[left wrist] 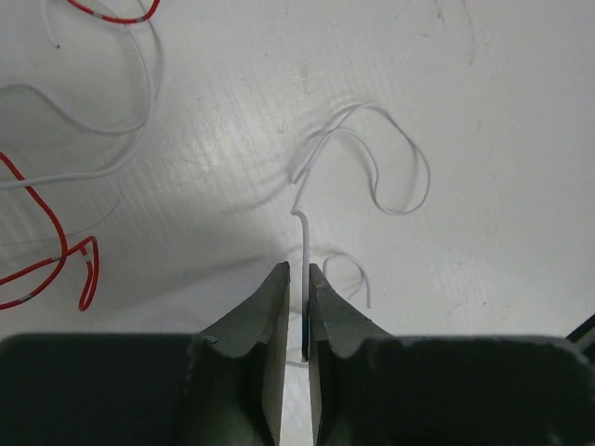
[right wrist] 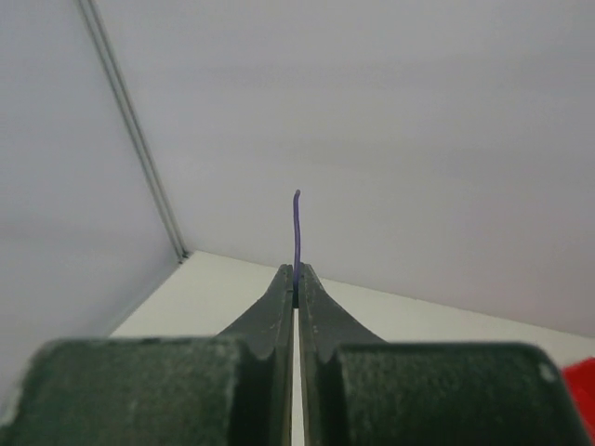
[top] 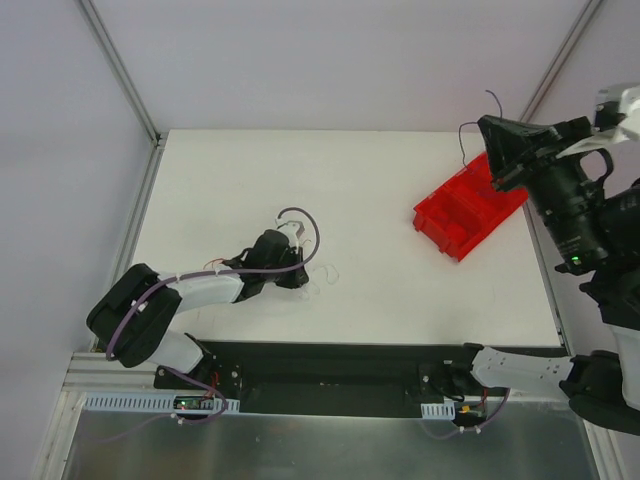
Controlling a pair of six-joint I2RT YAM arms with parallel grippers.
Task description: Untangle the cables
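My left gripper [left wrist: 297,271] is low over the table and slightly open around the end of a thin white cable [left wrist: 402,190], which runs straight out of the jaws and curls into loops on the table. Red cables [left wrist: 58,243] and more white ones [left wrist: 112,125] lie to its left. In the top view the left gripper [top: 303,278] sits at the table's middle left, next to the white loops [top: 326,274]. My right gripper [top: 482,126] is raised at the far right, shut on a thin purple cable [top: 463,140], whose tip sticks up past the jaws in the right wrist view [right wrist: 297,223].
A red plastic bin [top: 468,210] lies tilted on the right side of the white table [top: 400,290], just below the right gripper. Grey walls with metal frame posts [top: 120,70] surround the table.
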